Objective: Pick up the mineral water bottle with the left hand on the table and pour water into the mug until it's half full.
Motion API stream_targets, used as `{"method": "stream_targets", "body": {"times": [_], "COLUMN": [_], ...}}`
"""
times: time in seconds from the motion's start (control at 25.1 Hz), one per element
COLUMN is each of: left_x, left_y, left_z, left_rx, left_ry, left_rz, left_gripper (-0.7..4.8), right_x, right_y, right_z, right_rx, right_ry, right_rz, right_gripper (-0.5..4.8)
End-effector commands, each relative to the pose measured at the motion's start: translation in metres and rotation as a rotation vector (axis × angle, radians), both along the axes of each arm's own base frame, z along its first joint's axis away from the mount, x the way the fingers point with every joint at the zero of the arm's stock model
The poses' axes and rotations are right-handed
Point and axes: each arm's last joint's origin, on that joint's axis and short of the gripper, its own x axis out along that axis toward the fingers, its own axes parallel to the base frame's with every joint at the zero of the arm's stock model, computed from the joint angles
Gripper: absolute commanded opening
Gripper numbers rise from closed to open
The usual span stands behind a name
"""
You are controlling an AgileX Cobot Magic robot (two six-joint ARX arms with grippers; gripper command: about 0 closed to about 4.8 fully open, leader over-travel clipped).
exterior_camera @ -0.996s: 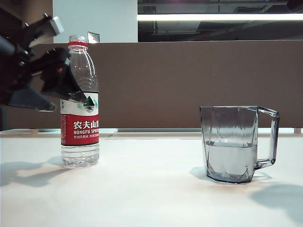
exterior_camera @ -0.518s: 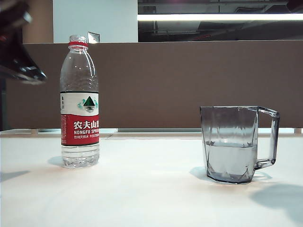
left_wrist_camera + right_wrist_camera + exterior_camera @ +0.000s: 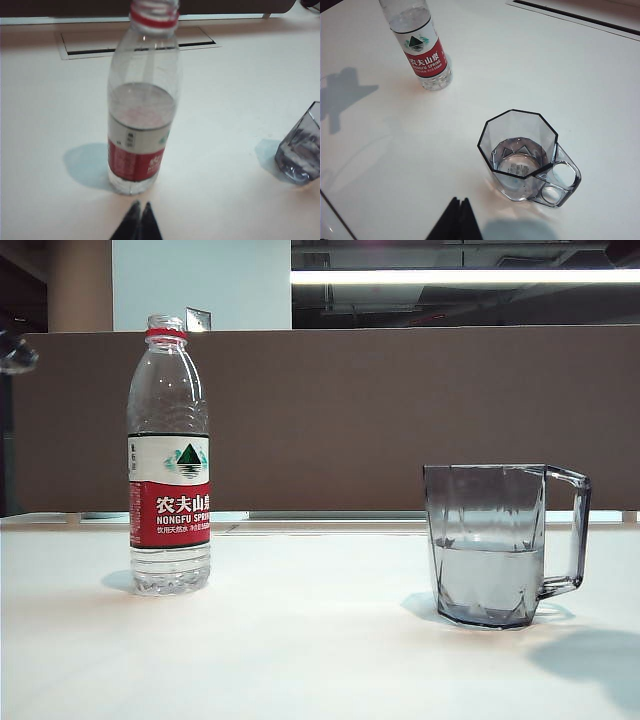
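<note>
The mineral water bottle (image 3: 168,490) stands upright and uncapped on the left of the white table (image 3: 320,660), and nothing grips it. The smoky-grey mug (image 3: 490,550) sits to the right, handle turned away from the bottle, with water reaching roughly half its height. In the left wrist view my left gripper (image 3: 141,204) is shut and empty, drawn back a short way from the bottle (image 3: 142,125), with the mug (image 3: 300,155) off to one side. My right gripper (image 3: 460,200) is shut and empty above the table near the mug (image 3: 520,150); the bottle (image 3: 422,55) stands farther off.
A brown partition (image 3: 380,420) runs behind the table's far edge. A rectangular hatch (image 3: 140,42) is set into the tabletop beyond the bottle. A dark bit of my left arm (image 3: 15,352) shows at the exterior view's upper left edge.
My left gripper, open around the bottle's upper part a second ago, has lifted and pulled away to the left, almost out of the exterior view, and has shut. Bottle and mug stay put.
</note>
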Motion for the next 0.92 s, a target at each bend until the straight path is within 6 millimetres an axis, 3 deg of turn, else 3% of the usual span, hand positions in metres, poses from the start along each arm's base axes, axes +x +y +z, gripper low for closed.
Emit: {"method": "stream_targets", "body": {"times": [0.04,0.2,0.48,0.92], "left_x": [-0.004,-0.002,-0.002,-0.011], "left_y": [0.002,0.003,0.030,0.046], "left_z": [-0.001,-0.012,-0.032,-0.061], "left_rx": [-0.035,-0.070,-0.050,0.000], "left_ry": [-0.048,-0.171,-0.240,-0.336], "left_rz": [0.000,0.011,0.232,0.376], "left_gripper": [-0.06,-0.06,-0.06,-0.06], "right_x": [0.000,0.000,0.000,0.000], "right_y": [0.000,0.000,0.000,0.000], "right_z": [0.004,0.003,0.003,0.003], "right_rx": [0.014,0.014,0.014,0.014], "right_ry": [-0.019,-0.018,-0.019,-0.019], "right_rz": [-0.001,-0.001,-0.001,-0.001], "right_gripper": [-0.08,-0.08,-0.08,-0.08]}}
